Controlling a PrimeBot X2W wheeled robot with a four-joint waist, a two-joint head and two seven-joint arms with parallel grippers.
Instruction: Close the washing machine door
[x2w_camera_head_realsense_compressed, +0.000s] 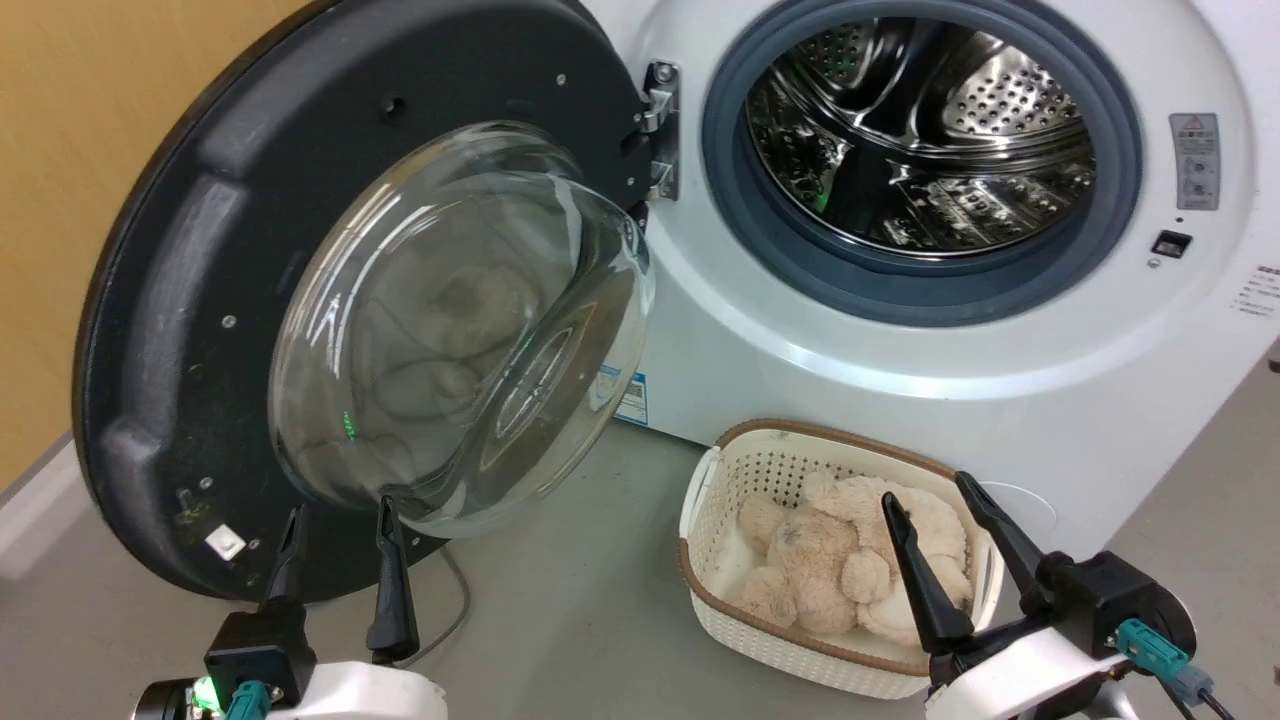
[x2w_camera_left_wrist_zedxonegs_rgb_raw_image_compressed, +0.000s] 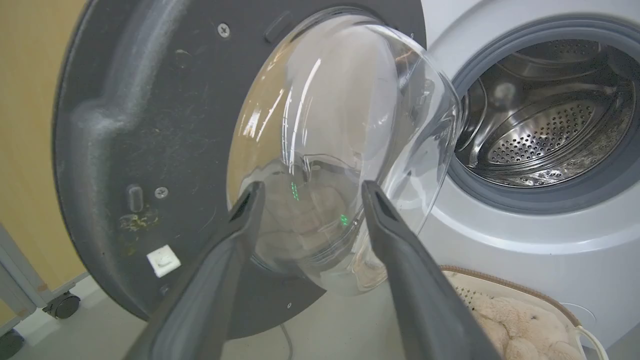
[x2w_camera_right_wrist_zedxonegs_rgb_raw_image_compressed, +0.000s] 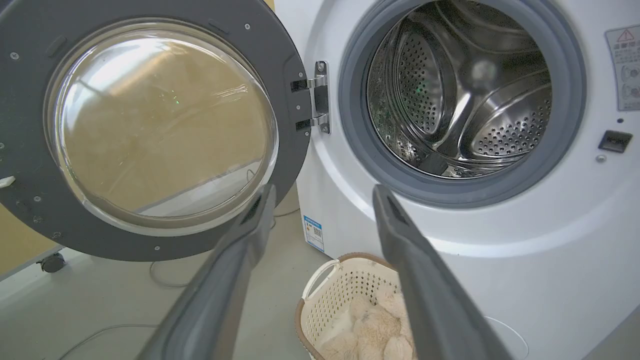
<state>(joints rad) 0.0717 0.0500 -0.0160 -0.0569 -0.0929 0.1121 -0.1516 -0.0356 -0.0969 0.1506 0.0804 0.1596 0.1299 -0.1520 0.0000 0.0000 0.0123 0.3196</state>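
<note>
Washing machine door (x2w_camera_head_realsense_compressed: 200, 330) swung wide, left end effector (x2w_camera_head_realsense_compressed: 340, 515) spread below rim

Wide-open washing machine door (x2w_camera_head_realsense_compressed: 190, 320), round, matte black inner side, clear glass bowl (x2w_camera_head_realsense_compressed: 450, 330) bulging at centre, hung on metal hinge (x2w_camera_head_realsense_compressed: 660, 130) left of drum opening (x2w_camera_head_realsense_compressed: 920, 140).

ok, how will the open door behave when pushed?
The washing machine door looks thick and rigid, so it should probably swing on its hinge, not flex. Its glass bowl looks smooth and curved; contact may skid there. The matte black face likely grips better.
</note>
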